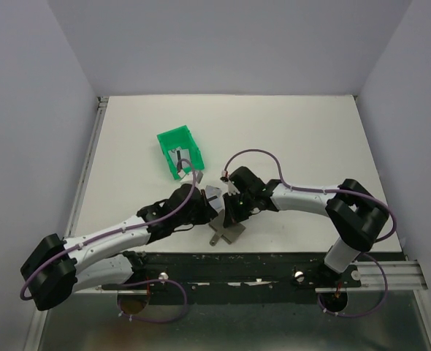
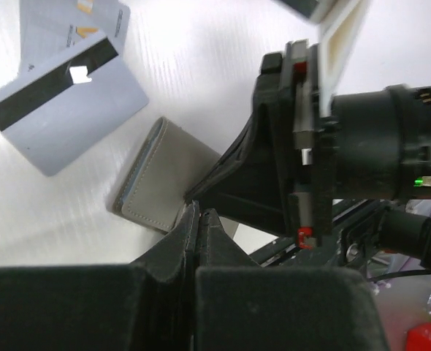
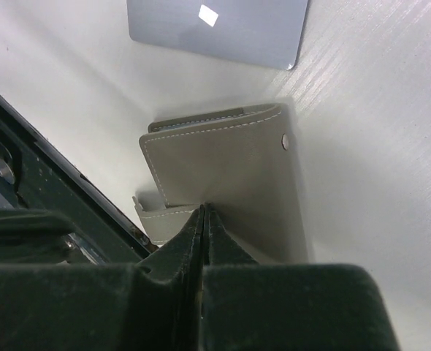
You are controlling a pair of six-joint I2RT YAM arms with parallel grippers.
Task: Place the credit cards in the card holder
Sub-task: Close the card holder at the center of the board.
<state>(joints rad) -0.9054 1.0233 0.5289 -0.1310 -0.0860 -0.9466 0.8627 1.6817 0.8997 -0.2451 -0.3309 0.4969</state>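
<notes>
The card holder [image 3: 223, 168] is a grey-brown wallet lying folded on the white table; it also shows in the left wrist view [image 2: 157, 175] and the top view [image 1: 229, 234]. A silver-grey credit card [image 2: 62, 110] with a dark stripe lies beyond it, over a second card [image 2: 80, 18]; one card shows in the right wrist view [image 3: 215, 29]. My right gripper [image 3: 203, 209] is shut, its tips resting on the wallet's top face near the snap tab. My left gripper [image 2: 199, 214] is shut and empty, its tips at the wallet's near edge.
A green plastic bin [image 1: 180, 152] stands upright at the back left of the two grippers. The black rail [image 1: 274, 267] at the table's near edge runs just in front of the wallet. The right gripper's body [image 2: 296, 146] fills the right of the left wrist view.
</notes>
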